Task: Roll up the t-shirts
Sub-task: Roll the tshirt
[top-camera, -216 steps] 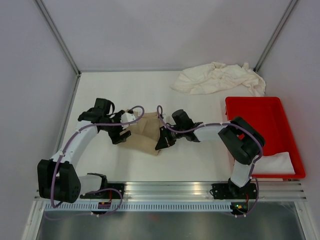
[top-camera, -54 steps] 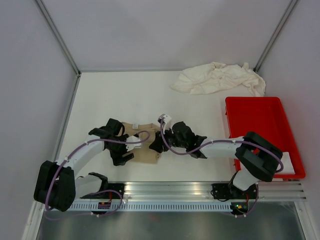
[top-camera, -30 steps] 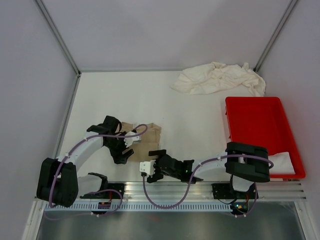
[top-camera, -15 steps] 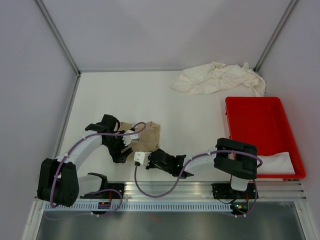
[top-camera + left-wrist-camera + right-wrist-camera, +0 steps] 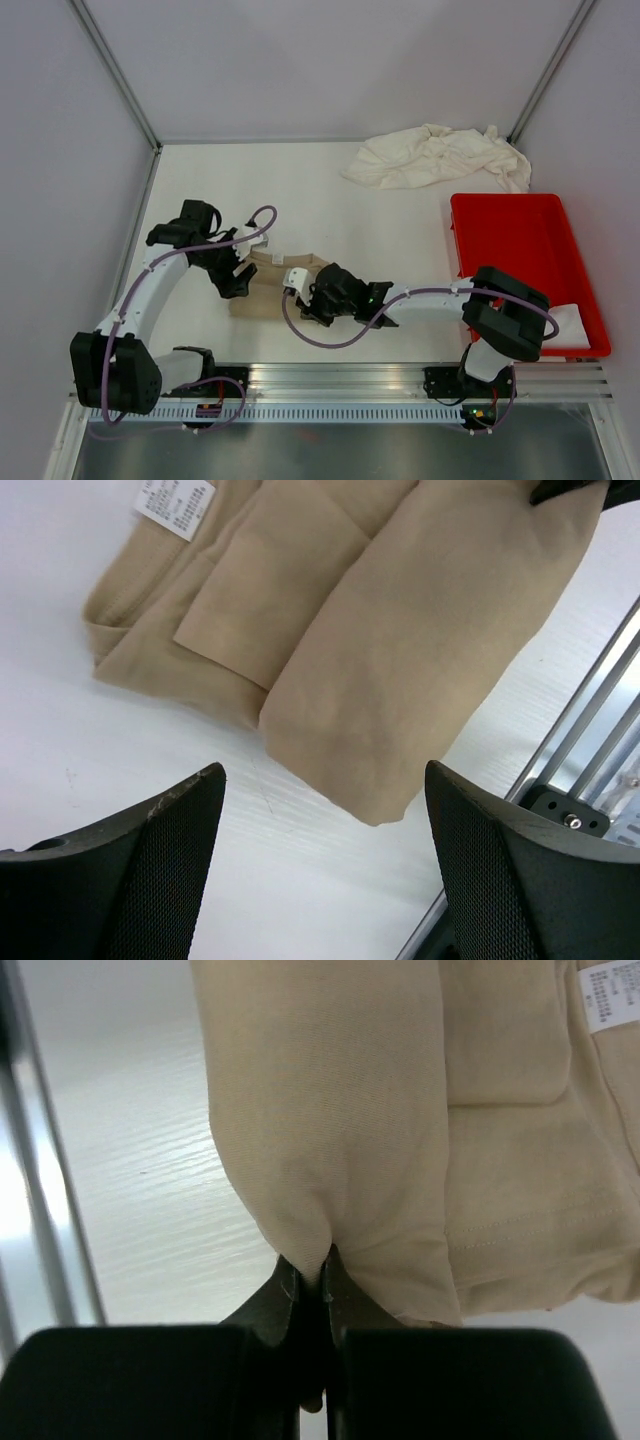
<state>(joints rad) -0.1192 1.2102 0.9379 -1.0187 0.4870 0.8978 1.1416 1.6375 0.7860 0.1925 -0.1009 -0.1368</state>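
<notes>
A tan t-shirt (image 5: 265, 295) lies folded on the white table between the two arms, its white neck label (image 5: 175, 500) at the far side. My right gripper (image 5: 308, 1260) is shut on a pinched fold at the shirt's (image 5: 330, 1110) near right edge; in the top view it (image 5: 308, 302) sits at that edge. My left gripper (image 5: 322, 780) hangs open just above the shirt's (image 5: 400, 630) left corner, nothing between its fingers (image 5: 130, 880); seen from above, it (image 5: 237, 283) is at the shirt's left side. Crumpled cream-white t-shirts (image 5: 435, 155) lie at the back right.
A red tray (image 5: 505, 215) stands at the right with a folded white cloth (image 5: 570, 325) in its near end. The aluminium rail (image 5: 340, 378) runs along the near table edge, close to the tan shirt. Frame posts rise at the back corners.
My right gripper swung from the near rail up to the shirt's right edge and closed on a fold. My left arm drew back to the left; the shirt now lies flatter.
</notes>
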